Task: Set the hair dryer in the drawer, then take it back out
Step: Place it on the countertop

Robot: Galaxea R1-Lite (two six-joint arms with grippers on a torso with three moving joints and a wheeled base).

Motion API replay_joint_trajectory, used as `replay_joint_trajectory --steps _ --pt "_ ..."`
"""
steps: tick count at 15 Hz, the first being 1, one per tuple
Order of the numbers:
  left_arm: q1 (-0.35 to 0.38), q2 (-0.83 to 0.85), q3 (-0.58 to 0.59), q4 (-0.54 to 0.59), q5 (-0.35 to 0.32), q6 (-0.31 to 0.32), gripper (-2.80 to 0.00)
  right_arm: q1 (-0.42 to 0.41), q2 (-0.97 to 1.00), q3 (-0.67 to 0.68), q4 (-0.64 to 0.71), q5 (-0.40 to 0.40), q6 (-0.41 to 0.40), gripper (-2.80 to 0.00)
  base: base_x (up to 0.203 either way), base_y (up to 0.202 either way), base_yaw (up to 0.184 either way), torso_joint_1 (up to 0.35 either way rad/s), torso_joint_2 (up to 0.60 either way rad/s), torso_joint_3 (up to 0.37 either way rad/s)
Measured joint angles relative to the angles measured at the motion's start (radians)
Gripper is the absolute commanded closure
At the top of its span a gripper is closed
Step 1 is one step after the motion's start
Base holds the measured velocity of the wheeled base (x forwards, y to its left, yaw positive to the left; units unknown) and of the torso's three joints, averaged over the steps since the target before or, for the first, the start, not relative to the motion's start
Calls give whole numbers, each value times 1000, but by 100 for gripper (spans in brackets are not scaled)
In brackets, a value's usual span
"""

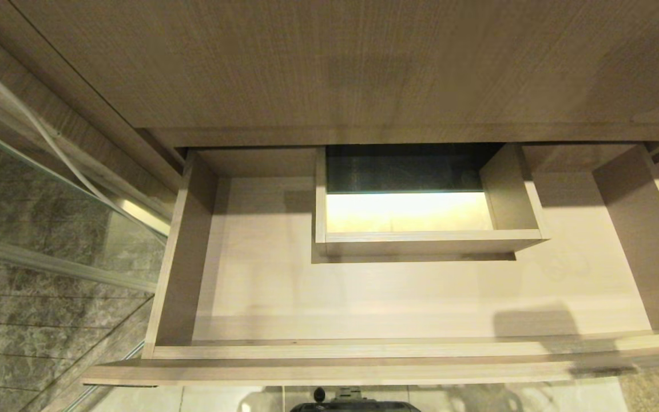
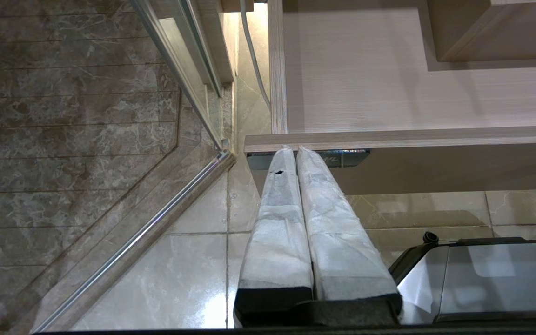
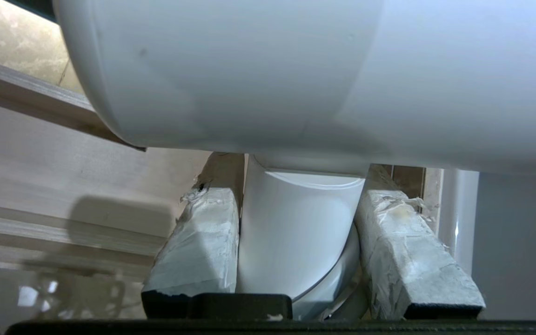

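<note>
The wide, shallow, light brown wood-grain drawer (image 1: 364,297) stands pulled out from under the matching wood-grain countertop (image 1: 364,63), and its pale floor lies bare in the head view. Against the drawer's back wall a rectangular boxed notch (image 1: 421,240) of the same wood is walled off; inside it shows a lit yellowish patch below a dark opening, and nothing rests there. The white hair dryer (image 3: 296,79) with its thick smooth barrel appears only in the right wrist view, above the drawer's front edge; the right gripper (image 3: 296,242) is clenched on its slim white handle, one tape-wrapped finger (image 3: 198,242) pressed to each side. The left gripper (image 2: 296,153) hangs just outside the drawer's front panel, near its left corner, with its two wrapped fingers pressed together and their tips close to a small black label (image 2: 342,159) on that panel. To the left of the drawer runs a glass partition (image 1: 49,229) over dark marbled tile.
</note>
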Motion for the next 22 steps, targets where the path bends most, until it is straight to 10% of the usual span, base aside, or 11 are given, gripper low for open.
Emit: replay_joint_trajectory --steps 22 --pt "0 0 0 -1 0 0 0 9 -60 0 -9 0 0 0 0 0 0 67 -176 -87"
